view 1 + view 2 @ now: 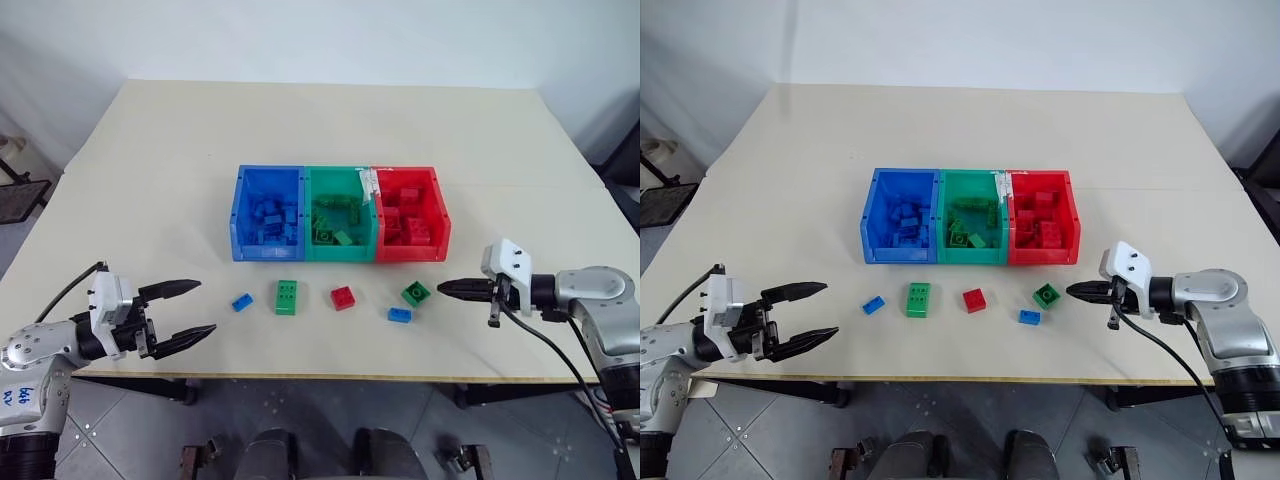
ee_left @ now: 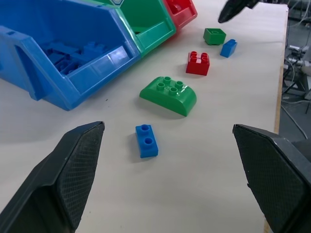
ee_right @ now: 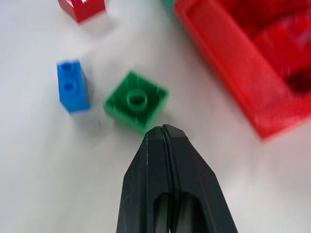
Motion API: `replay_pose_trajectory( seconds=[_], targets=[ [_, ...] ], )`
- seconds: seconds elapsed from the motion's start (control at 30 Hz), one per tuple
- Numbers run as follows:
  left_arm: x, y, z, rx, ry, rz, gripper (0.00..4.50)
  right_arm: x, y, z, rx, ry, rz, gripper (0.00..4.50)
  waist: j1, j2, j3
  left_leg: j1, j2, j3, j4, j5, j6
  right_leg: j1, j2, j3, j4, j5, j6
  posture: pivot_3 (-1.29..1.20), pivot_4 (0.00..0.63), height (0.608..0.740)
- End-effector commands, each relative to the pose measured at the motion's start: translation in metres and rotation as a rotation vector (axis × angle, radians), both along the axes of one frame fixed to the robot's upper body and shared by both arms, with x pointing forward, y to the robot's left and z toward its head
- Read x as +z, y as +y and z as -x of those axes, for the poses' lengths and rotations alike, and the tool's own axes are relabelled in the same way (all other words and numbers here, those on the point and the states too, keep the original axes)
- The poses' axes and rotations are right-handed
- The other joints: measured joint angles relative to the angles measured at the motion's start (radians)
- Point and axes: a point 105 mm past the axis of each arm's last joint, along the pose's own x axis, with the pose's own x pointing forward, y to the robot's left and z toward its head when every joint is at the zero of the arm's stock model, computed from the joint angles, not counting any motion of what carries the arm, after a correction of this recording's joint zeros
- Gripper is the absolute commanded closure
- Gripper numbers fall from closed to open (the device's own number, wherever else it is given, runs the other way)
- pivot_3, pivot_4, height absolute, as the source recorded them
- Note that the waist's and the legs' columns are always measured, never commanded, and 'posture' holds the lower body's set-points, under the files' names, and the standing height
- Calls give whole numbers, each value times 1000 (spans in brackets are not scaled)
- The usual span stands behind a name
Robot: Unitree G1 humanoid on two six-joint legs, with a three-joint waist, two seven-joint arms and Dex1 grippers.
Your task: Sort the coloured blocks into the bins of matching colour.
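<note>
Left gripper (image 1: 186, 313) at the near edge of the surface (image 1: 150, 180), fingers spread wide, nothing in it. Right gripper (image 1: 445, 288) pinched fully together, empty, tip just beside the small green block (image 1: 416, 293). Five blocks loose in a row in front of the bins: blue block (image 1: 241, 301), long green block (image 1: 287, 296), red block (image 1: 343, 297), second blue block (image 1: 399, 315), small green block. Blue bin (image 1: 239, 215), green bin (image 1: 340, 252), red bin (image 1: 440, 215) joined mid-surface, each holding matching blocks.
</note>
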Motion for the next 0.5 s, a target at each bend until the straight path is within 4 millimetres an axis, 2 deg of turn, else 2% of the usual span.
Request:
replay_pose_trajectory(
  seconds=[0.03,0.13,0.37,0.5],
  targets=[
    [5,-1,-2,-5,-35,-8,0,17,2,1,-5,-41,1,3592,0,0,0,0,0,0,0,0,0,0,0,0,0,0,0,0,150,740],
    [6,-1,-3,-2,-42,-6,0,16,8,-2,-7,-47,-12,2551,-2,0,0,0,0,0,0,0,0,0,0,0,0,0,0,0,150,740],
    [8,1,0,14,-53,-3,0,-4,9,-9,-12,-17,14,124,1,0,0,0,0,0,0,0,0,0,0,0,0,0,0,0,150,740],
    [9,3,2,27,-55,-4,0,-9,13,-12,2,-8,4,42,-1,0,0,0,0,0,0,0,0,0,0,0,0,0,0,0,150,740]
  ],
)
